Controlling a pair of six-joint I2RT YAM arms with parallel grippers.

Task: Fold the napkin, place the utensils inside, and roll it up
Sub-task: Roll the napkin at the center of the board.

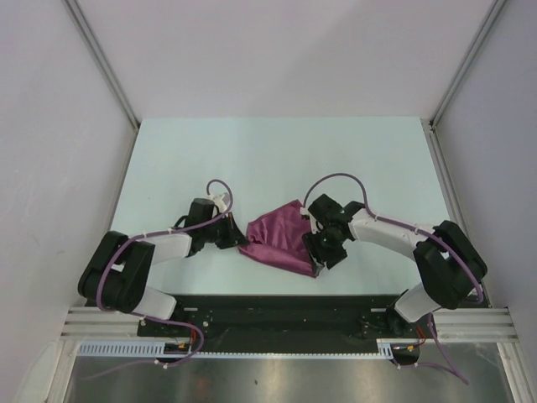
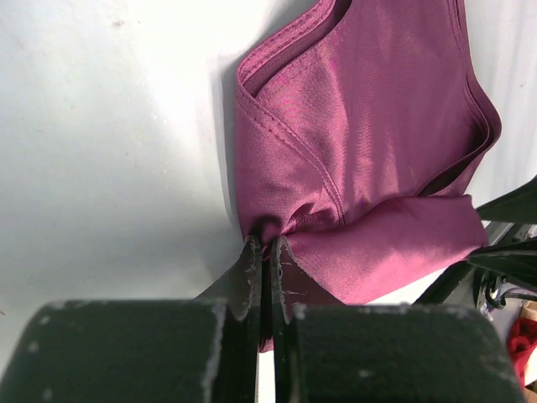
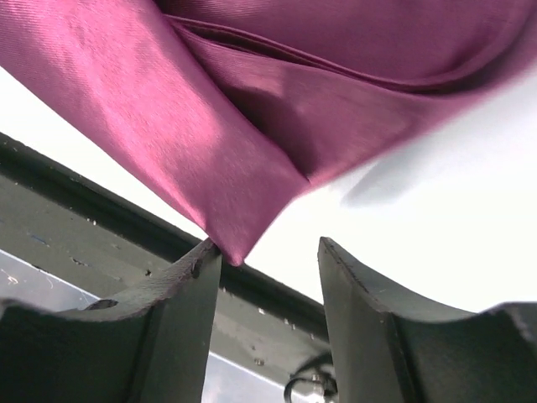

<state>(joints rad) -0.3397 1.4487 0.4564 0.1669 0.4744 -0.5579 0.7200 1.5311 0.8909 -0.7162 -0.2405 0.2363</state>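
Observation:
The plum napkin (image 1: 281, 237) lies folded in a rough triangle on the table between both arms. My left gripper (image 1: 237, 235) is shut on the napkin's left corner; in the left wrist view the cloth (image 2: 369, 151) bunches where the closed fingertips (image 2: 254, 252) pinch it. My right gripper (image 1: 323, 252) is at the napkin's near right corner and stands open. In the right wrist view the napkin's (image 3: 252, 109) pointed corner hangs just beside the left finger (image 3: 197, 277), with nothing between the jaws. The utensils are out of view.
The pale table (image 1: 277, 159) stretches behind the napkin, bounded by white walls. A black rail (image 1: 277, 306) runs along the near edge, just below the right gripper, with a metal strip (image 1: 277, 378) under it.

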